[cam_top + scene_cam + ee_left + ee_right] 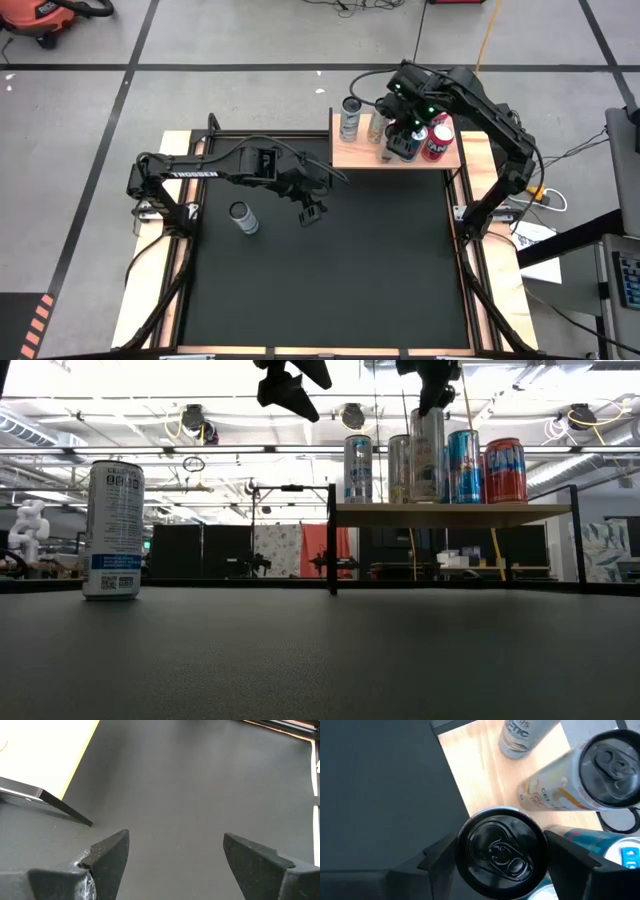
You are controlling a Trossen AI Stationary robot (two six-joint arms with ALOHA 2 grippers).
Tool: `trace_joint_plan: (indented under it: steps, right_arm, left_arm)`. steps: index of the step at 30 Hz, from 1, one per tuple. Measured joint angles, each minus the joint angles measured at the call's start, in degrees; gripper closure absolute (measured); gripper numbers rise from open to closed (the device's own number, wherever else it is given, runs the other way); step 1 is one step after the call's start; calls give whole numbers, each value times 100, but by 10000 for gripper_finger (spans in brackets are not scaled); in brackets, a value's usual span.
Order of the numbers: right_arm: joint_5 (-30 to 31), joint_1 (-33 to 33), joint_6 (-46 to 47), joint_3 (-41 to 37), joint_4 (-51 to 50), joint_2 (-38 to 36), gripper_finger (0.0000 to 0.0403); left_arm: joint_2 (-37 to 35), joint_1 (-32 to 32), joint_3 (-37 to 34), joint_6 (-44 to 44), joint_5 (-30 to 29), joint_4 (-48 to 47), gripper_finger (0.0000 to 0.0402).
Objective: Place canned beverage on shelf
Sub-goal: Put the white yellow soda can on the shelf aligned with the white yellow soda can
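The shelf [440, 155] is a small platform of light wood. It stands on the far part of the desk [330, 290], at about 1 o'clock on the black mat when you look down from above.

4 or 5 cans stand up on the shelf in a row. A silver can [349, 119] is at the 9 o'clock end. Next to it is a pale can [375, 127]. A red can [438, 139] is at the 3 o'clock end. A blue can [464, 466] stands just beside the red one.

The right tool [405, 140] is right over the middle of the shelf. Its 2 dark fingers [575, 855] sit on both sides of a can with a dark top [501, 851], and they look like they touch it. That can stands up on the wood, between the pale can and the blue can. From table height, the tool comes down onto the top of a tall silver can in the row.

The left tool [312, 212] hangs in the air above the mat, at about 11 o'clock from the middle of the mat. Its fingers [107, 857] are wide apart and hold nothing. Only black mat shows between them.

1 more can, white and blue [243, 217], stands up alone on the mat. It is at 9 o'clock from the left tool, near it but not touching it.
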Motion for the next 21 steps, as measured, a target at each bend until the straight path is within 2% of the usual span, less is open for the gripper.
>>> trace_joint_plan:
  steps: [4, 14, 21]
  right_arm:
    - [13, -65, -79, 0, 6, 16, 166]
    - [-710, -116, -103, 2, 103, 61, 167]
    - [-551, -141, -131, 4, 191, 93, 167]
  left_arm:
    - [0, 0, 0, -7, 0, 0, 79]
    - [0, 0, 0, -8, 0, 0, 79]
    - [0, 0, 0, -10, 1, 0, 79]
